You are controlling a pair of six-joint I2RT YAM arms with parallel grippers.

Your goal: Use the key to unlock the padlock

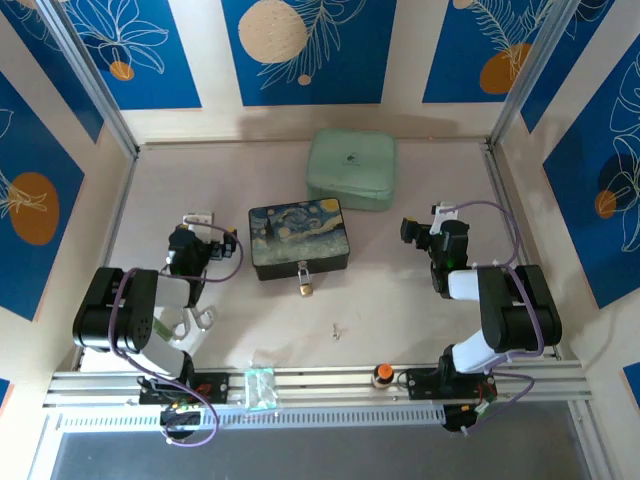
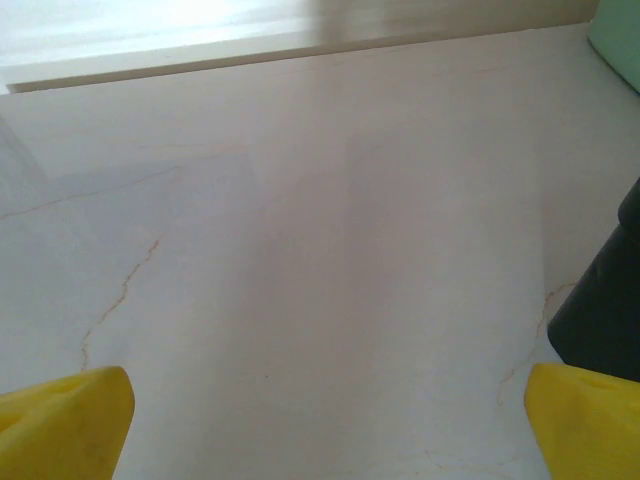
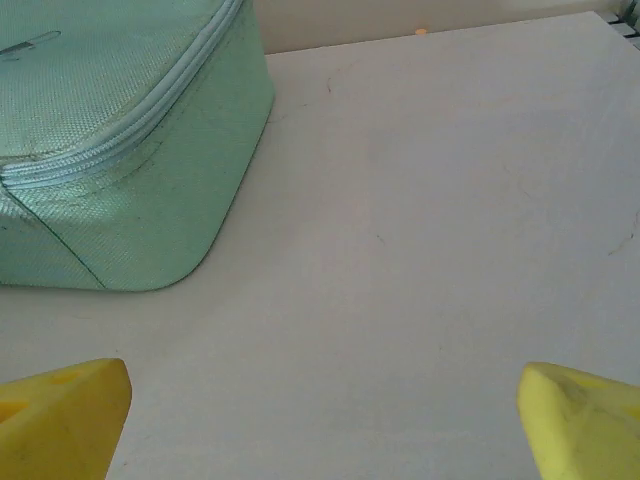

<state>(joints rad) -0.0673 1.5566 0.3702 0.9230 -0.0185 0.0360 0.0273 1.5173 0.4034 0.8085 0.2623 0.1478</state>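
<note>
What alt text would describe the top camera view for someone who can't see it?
A starry-night box sits mid-table, a brass padlock at its front and a tiny key lying nearer the viewer. A green case sits behind it.

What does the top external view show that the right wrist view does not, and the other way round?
In the top external view: the starry-night box with the padlock at its front, and the key lying apart on the table. In the right wrist view: the zipper of the mint green case, and yellow fingertips wide apart. In both: that case, the table, the right gripper.
</note>
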